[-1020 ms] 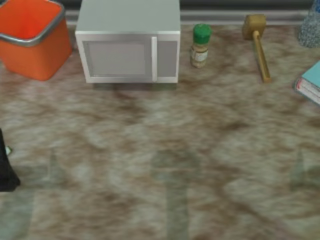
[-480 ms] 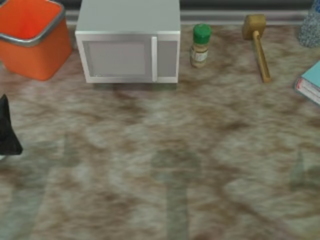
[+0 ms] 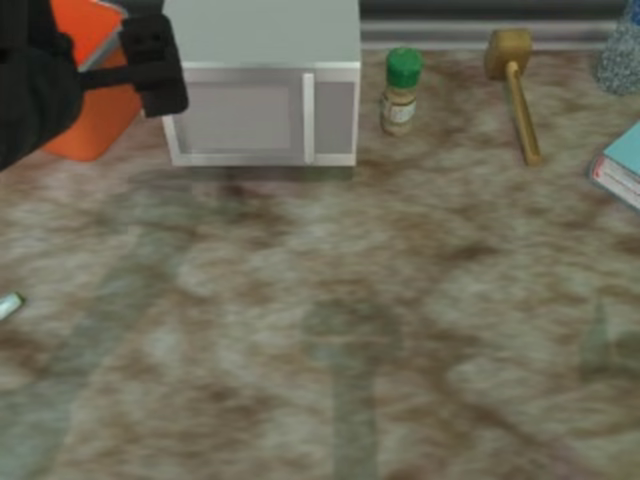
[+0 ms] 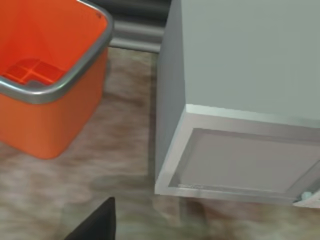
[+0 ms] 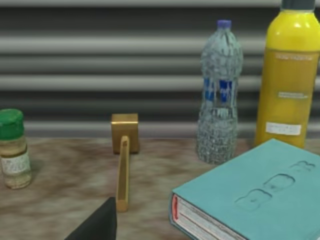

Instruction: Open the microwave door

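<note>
Microwave (image 3: 262, 85) standing at the surface's (image 3: 400, 300) 11 o'clock, microwave door (image 3: 240, 118) flat against the front, bar handle (image 3: 308, 118) upright beside the grey control panel (image 3: 336, 116). Left pincer (image 3: 155, 65) hovering over the microwave's 9 o'clock corner, by the orange bin (image 3: 95, 125); open or closed, cannot tell. Right arm out of sight from above; its pincer likewise cannot tell.

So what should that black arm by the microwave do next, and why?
Probably carry the left gripper rightward along the front to the vertical bar handle. The microwave door is shut, and the gripper now sits at the microwave's left front corner, beside the orange bin, far from that handle. The right arm is out of the top view.
</note>
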Motion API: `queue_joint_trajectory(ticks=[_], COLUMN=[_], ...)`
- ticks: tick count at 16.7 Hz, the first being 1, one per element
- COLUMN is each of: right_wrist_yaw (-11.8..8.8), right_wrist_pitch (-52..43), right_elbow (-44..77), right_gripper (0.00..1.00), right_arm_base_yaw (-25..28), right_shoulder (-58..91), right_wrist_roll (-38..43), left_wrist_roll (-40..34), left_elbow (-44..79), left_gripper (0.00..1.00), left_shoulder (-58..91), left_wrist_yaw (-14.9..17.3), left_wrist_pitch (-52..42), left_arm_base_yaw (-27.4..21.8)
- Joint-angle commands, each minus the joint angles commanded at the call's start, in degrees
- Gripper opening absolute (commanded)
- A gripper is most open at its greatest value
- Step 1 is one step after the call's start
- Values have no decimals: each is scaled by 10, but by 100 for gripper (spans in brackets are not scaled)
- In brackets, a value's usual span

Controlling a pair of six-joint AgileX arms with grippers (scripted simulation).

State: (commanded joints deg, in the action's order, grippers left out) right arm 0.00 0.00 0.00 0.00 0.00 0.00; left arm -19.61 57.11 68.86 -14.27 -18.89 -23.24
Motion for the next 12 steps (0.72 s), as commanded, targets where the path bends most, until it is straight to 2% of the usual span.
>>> queue_joint_trajectory(ticks=[6, 12], right_wrist_yaw=[0, 0], right_wrist_pitch=[0, 0], right_elbow=[0, 0], right_gripper=[100, 100], right_arm_base_yaw=[0, 0], right_shoulder=[0, 0], right_wrist_roll=[0, 0], left_wrist_roll=[-84, -119], left_elbow=[244, 340], left_gripper=[100, 100], left_shoulder=[320, 456], left_wrist_yaw=[-58, -86], left_wrist_pitch=[-80, -127], left_arm_base_yaw=[-97, -142])
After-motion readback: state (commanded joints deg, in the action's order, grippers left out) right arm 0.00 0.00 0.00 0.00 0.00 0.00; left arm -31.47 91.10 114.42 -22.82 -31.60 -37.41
